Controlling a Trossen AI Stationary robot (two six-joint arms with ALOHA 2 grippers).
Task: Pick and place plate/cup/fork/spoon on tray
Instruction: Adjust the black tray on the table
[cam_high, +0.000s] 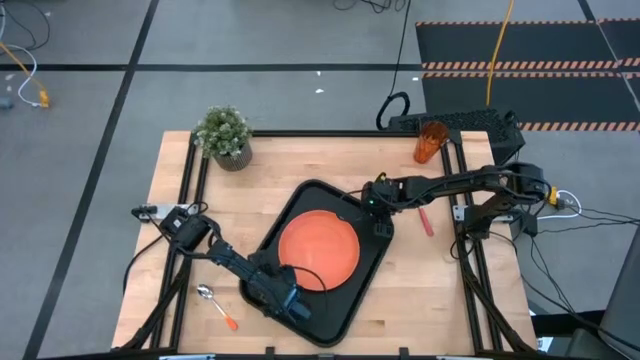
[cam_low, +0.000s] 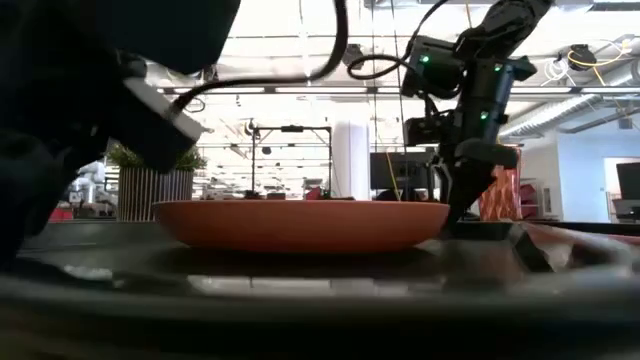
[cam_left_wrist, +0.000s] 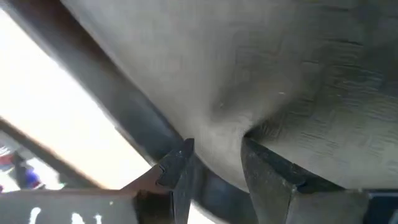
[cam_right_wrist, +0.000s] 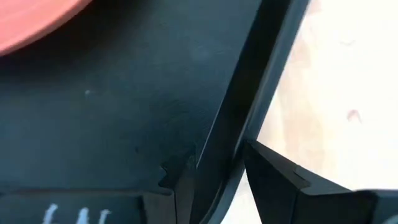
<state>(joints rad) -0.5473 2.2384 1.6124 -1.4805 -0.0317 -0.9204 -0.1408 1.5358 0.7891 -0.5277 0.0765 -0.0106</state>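
The orange plate (cam_high: 318, 248) is seen lying on the black tray (cam_high: 350, 290) at the centre of the frame. The tray's lower-left rim is gripped by the left tool (cam_high: 283, 297), its upper-right rim by the right tool (cam_high: 380, 214). The cup (cam_high: 430, 142), fork (cam_high: 425, 220) and spoon (cam_high: 216, 305) are left on the worktop (cam_high: 440, 290).

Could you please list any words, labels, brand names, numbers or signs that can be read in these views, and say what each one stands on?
None can be read.
White marks on the dark body of the left claw, left wrist view: too blurred to read.
White marks on the dark body of the right claw, right wrist view: too blurred to read.
Plate, tray, cup, fork, spoon: no text visible.
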